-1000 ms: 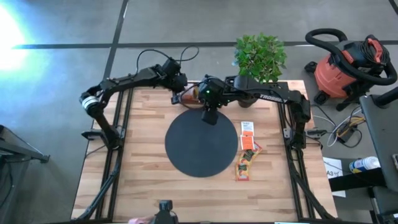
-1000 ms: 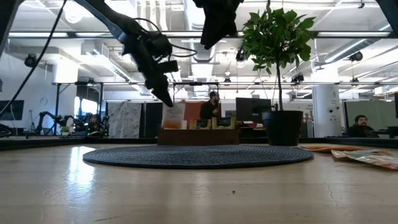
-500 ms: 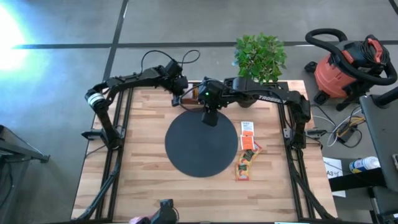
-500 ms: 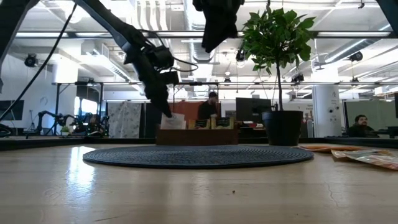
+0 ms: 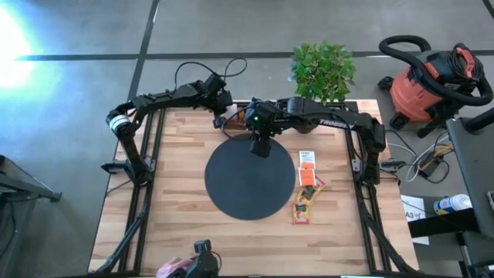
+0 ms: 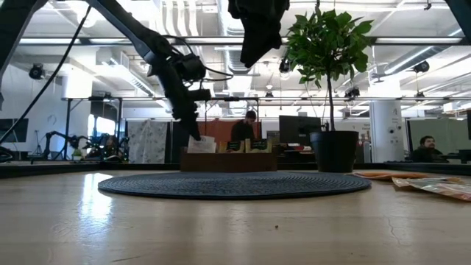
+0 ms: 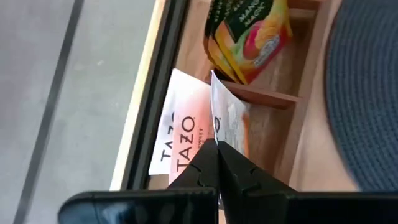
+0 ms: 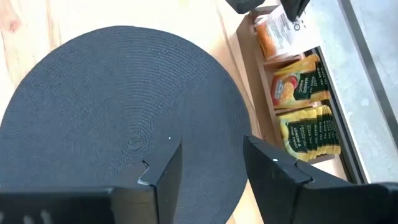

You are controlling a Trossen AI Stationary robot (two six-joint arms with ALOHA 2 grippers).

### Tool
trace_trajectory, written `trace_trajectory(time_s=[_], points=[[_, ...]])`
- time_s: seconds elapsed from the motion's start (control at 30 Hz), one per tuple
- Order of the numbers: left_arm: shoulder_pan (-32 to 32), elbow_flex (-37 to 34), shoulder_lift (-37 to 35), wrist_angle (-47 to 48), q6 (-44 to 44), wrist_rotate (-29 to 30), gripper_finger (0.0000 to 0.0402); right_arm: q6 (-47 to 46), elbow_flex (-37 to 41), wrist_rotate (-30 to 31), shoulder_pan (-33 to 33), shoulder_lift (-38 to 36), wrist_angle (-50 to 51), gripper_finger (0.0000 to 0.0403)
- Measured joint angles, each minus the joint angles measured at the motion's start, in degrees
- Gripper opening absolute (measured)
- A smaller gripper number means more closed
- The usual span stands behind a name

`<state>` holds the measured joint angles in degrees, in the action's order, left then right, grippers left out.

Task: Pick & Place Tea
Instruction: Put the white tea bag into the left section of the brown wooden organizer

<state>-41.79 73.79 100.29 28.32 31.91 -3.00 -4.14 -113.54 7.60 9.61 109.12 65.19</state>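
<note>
My left gripper (image 7: 216,151) is shut on a white-and-orange tea sachet (image 7: 229,118) over the end compartment of the wooden box (image 8: 252,65) at the table's far edge. A second sachet marked TAZO (image 7: 181,127) stands against it. The other compartments hold orange-yellow sachets (image 8: 297,84) and yellow sachets (image 8: 308,134). More sachets (image 5: 306,189) lie flat on the table right of the black mat (image 5: 248,177). My right gripper (image 8: 208,165) hangs open above the mat's far part with nothing between its fingers. My left gripper pinches the white-and-orange sachet at its upper edge (image 7: 215,138) between its two fingertips. The fingers slant down from the table's left. The sachet (image 6: 200,143) hangs below them, its lower end down inside the box's end compartment. Whether the TAZO sachet is also in the pinch, I cannot tell.
A potted plant (image 5: 323,73) stands at the far edge, right of the box. Bare wood lies left of and in front of the mat. In the low view, people (image 6: 425,147) sit in the room beyond the table.
My left gripper has gone down toward the box with the sachet still in its shut fingers. The sachet hung above the box's rim before. Now its lower end sits behind the box's wall.
</note>
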Motion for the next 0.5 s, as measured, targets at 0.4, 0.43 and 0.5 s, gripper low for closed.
trace_trajectory(time_s=[0.4, 0.43, 0.5], points=[[-0.1, -3.7, 0.0, -0.7, -0.4, 6.5, 0.0072, -0.2, 0.0, 0.1, 0.0, 0.0, -1.1, 0.0166], [-0.1, -3.7, 0.0, -0.9, -0.4, 8.0, 0.0079, -0.2, 0.0, 0.1, 0.0, 0.0, -1.1, 0.0166], [-0.1, -3.7, -0.2, -1.5, -0.4, 10.2, 0.0089, -0.2, 0.0, 0.1, 0.0, 0.0, -1.1, 0.0166]])
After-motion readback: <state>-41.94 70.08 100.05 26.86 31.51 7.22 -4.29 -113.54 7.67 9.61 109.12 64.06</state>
